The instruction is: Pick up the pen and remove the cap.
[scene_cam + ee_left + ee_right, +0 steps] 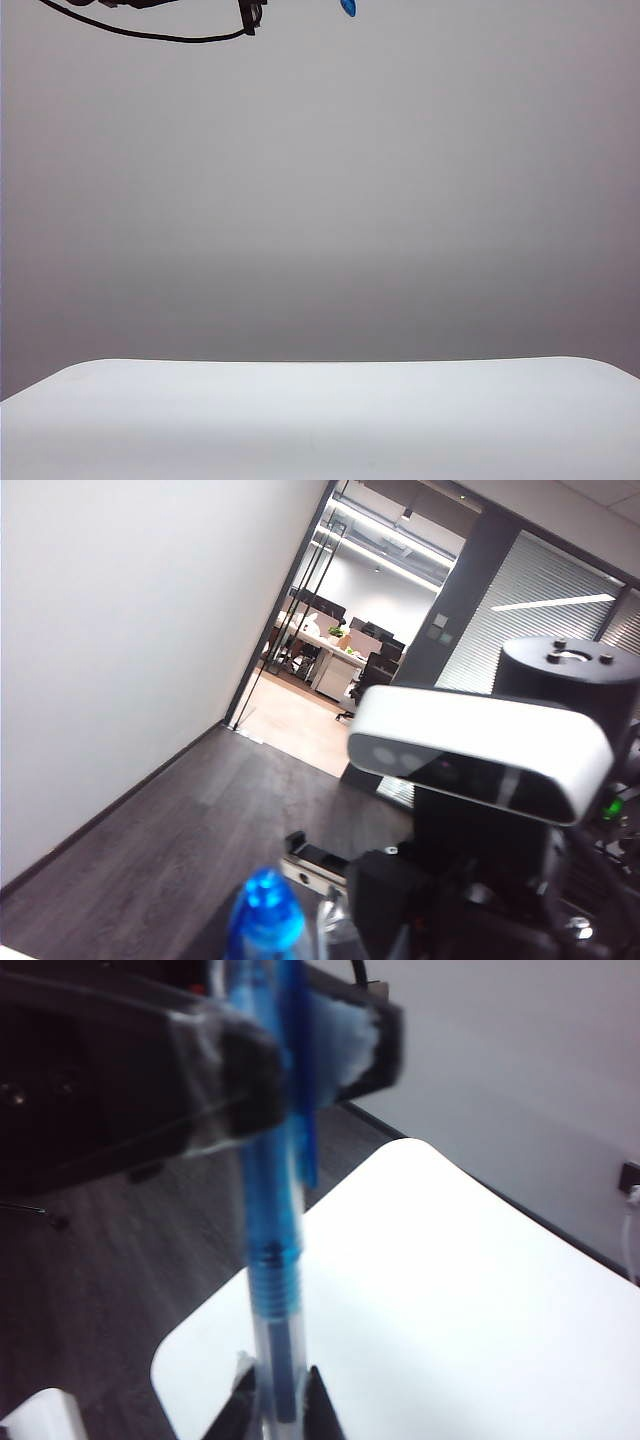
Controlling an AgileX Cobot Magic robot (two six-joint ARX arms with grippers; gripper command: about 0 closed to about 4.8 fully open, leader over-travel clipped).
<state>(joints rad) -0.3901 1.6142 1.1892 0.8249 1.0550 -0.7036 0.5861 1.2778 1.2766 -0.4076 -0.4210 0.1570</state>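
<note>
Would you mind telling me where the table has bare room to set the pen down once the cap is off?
The whole white table shown in the exterior view is bare, from rounded corner to corner. The crowding is overhead: the right gripper holds the pen upright, and the left gripper clamps its cap end, high above the table.

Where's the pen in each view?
Exterior: only the pen's blue end, top edge, right of centre.
Left wrist: blue rounded end at the bottom edge.
Right wrist: centre, held at both ends by the left gripper and right gripper.
Shared landmark: the white table.
</note>
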